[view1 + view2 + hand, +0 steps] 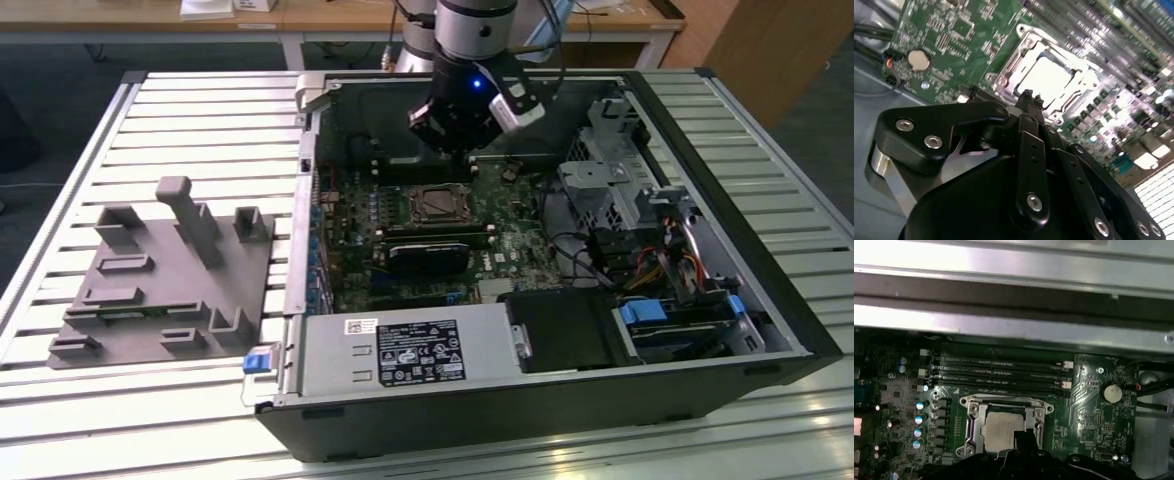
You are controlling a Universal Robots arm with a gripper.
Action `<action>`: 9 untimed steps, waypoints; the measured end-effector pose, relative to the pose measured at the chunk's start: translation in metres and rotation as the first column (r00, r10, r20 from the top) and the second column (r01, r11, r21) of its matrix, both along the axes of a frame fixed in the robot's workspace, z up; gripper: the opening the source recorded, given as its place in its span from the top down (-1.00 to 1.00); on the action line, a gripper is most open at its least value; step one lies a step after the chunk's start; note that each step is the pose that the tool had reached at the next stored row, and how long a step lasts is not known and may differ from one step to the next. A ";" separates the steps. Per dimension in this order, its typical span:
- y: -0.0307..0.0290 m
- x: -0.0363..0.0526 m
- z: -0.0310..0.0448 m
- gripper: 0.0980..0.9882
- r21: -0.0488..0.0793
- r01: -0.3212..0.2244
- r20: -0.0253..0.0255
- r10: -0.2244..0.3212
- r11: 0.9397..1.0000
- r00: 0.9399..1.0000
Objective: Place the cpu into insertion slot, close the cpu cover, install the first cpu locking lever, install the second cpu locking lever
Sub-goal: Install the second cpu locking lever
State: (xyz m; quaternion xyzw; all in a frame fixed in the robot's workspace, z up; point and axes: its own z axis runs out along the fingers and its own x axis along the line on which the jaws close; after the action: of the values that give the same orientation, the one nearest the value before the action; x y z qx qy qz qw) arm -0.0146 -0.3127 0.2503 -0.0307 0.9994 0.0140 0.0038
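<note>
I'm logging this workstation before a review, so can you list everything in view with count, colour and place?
computer case: one, black, lying open on the table.
slatted table: one, silvery, under everything.
fixture block: one, grey, on the table at the exterior view's left of the case.
motherboard: one, green, inside the case.
cpu: one, silvery-grey, sitting in the socket.
cpu cover: one, silvery frame, down around the cpu.
memory slots: several, black, beside the socket.
coin cell battery: one, silvery, on the board.
power supply: one, grey with a label, at the case's near edge.
drive cables: a bundle, multi-coloured, at the exterior view's right.
end effector: one, black, just above the socket.
</note>
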 end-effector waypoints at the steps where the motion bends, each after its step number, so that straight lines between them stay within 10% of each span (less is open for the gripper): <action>1: -0.0024 0.0000 -0.0001 0.98 0.001 0.000 -0.001 0.000 1.000 1.000; 5: -0.0070 0.0000 -0.0007 0.98 0.047 0.000 -0.009 0.000 0.999 1.000; 9: -0.0105 0.0000 -0.0023 0.98 0.053 0.000 -0.010 0.000 0.999 1.000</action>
State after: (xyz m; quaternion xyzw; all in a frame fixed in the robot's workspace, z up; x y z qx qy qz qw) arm -0.0146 -0.3232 0.2479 -0.0306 0.9987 0.0405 -0.0003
